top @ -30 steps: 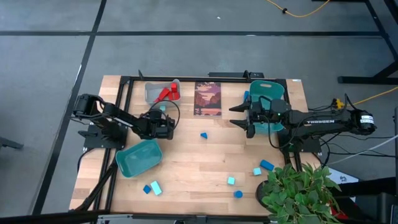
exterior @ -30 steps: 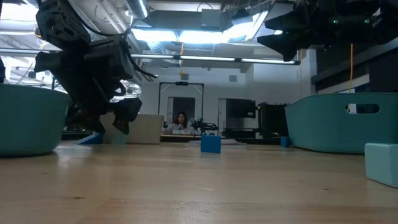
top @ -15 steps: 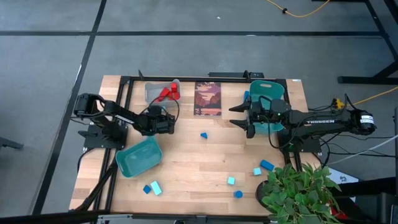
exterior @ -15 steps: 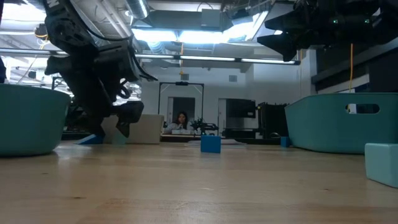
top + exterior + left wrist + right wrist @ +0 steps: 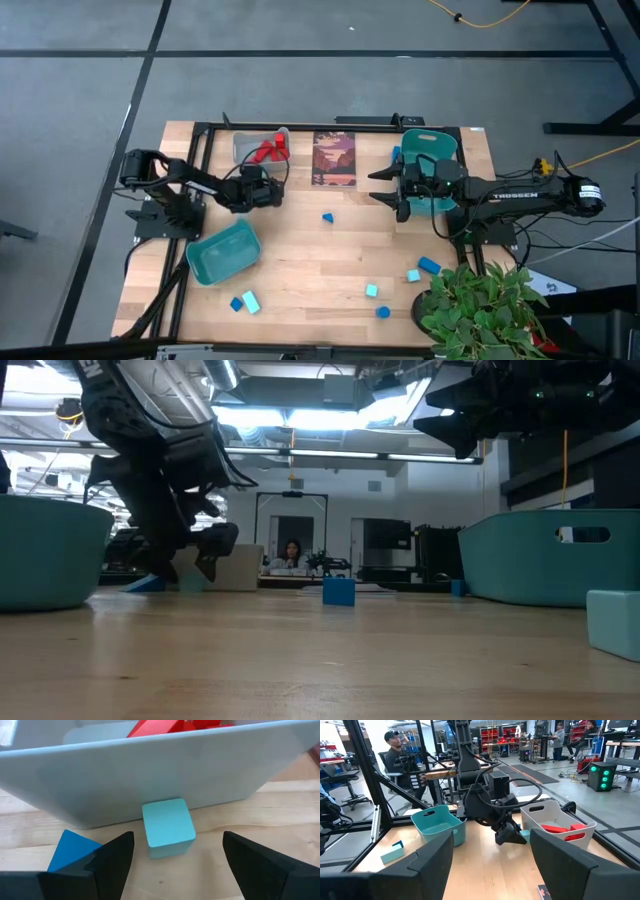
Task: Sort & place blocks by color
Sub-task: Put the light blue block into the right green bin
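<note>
Left gripper (image 5: 172, 862), advanced from the teal bin (image 5: 223, 252) toward the grey bin (image 5: 150, 775), jaws wide and empty, straddling light cyan cube (image 5: 167, 826) against its wall; pickup pending.

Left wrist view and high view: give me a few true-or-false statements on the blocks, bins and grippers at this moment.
1. The left gripper is open, a light cyan cube between its fingers. True.
2. That cube lies inside the grey bin. False: it sits on the table against the bin's outer wall.
3. The grey bin holds red blocks. True.
4. The right gripper grips a blue block. False: it is open and empty, beside a teal bin.
</note>
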Robot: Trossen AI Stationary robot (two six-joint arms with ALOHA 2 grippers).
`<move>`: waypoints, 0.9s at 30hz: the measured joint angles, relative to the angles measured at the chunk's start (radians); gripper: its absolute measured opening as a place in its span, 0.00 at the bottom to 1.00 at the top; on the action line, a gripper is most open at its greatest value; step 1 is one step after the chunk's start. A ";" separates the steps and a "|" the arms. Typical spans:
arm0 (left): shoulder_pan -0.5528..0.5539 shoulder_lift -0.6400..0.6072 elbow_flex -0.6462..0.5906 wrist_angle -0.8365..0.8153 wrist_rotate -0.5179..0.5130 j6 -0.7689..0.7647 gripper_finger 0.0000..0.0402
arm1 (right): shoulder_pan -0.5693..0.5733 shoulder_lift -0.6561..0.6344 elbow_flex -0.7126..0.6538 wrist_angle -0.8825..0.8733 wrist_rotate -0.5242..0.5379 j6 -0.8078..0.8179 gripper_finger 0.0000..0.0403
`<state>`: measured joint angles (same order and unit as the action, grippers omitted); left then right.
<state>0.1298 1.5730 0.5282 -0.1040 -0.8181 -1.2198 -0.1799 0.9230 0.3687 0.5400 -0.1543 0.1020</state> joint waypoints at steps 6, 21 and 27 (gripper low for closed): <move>0.003 0.000 0.000 -0.009 -0.001 0.002 0.74 | 0.000 0.000 0.000 0.000 0.000 0.000 0.66; 0.003 0.000 0.000 -0.016 0.001 0.002 0.54 | 0.000 0.000 0.000 0.000 0.000 0.002 0.66; 0.003 0.000 0.000 -0.018 0.001 0.002 0.43 | 0.000 0.000 0.000 0.000 0.000 0.002 0.66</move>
<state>0.1326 1.5730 0.5282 -0.1224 -0.8169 -1.2182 -0.1799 0.9230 0.3687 0.5404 -0.1543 0.1040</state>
